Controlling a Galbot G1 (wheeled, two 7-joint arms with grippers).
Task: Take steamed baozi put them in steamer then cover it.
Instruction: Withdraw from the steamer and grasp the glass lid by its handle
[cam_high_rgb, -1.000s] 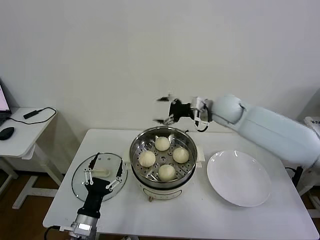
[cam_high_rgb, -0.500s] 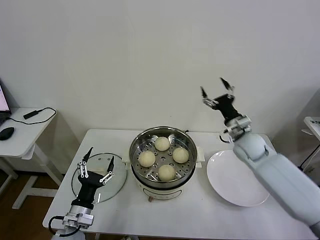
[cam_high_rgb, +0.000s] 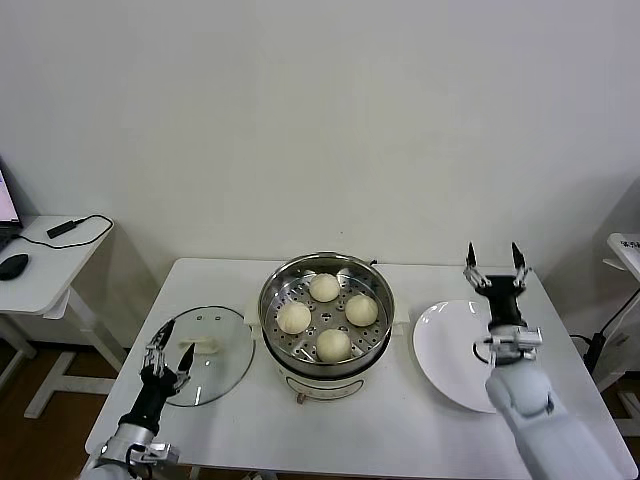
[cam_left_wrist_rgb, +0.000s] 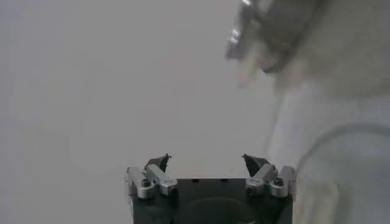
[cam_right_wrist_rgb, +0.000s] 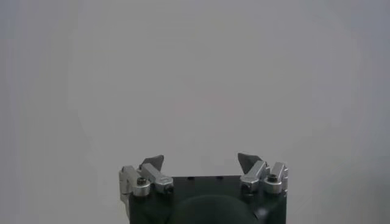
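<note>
Several cream-white baozi (cam_high_rgb: 324, 287) lie on the perforated tray inside the steel steamer (cam_high_rgb: 264, 312) at the table's middle. The steamer stands uncovered. The clear glass cover (cam_high_rgb: 212, 340) lies flat on the table to its left. My left gripper (cam_high_rgb: 170, 345) points up at the cover's front-left edge, open and empty. My right gripper (cam_high_rgb: 493, 250) points up over the far side of the white plate, open and empty. Each wrist view shows its own open gripper, left (cam_left_wrist_rgb: 206, 158) and right (cam_right_wrist_rgb: 200, 159), against the bare wall; the left one also shows the steamer and the cover, blurred, at its right.
A flat white plate (cam_high_rgb: 450, 350) lies right of the steamer, under my right forearm. The white table (cam_high_rgb: 380, 430) ends close in front of the steamer. A small side table (cam_high_rgb: 40, 265) with a mouse and a cable stands at far left.
My right arm swung from behind the steamer to the right and now stands upright over the plate. My left gripper drew back off the cover toward the table's front-left corner. Both stayed open.
</note>
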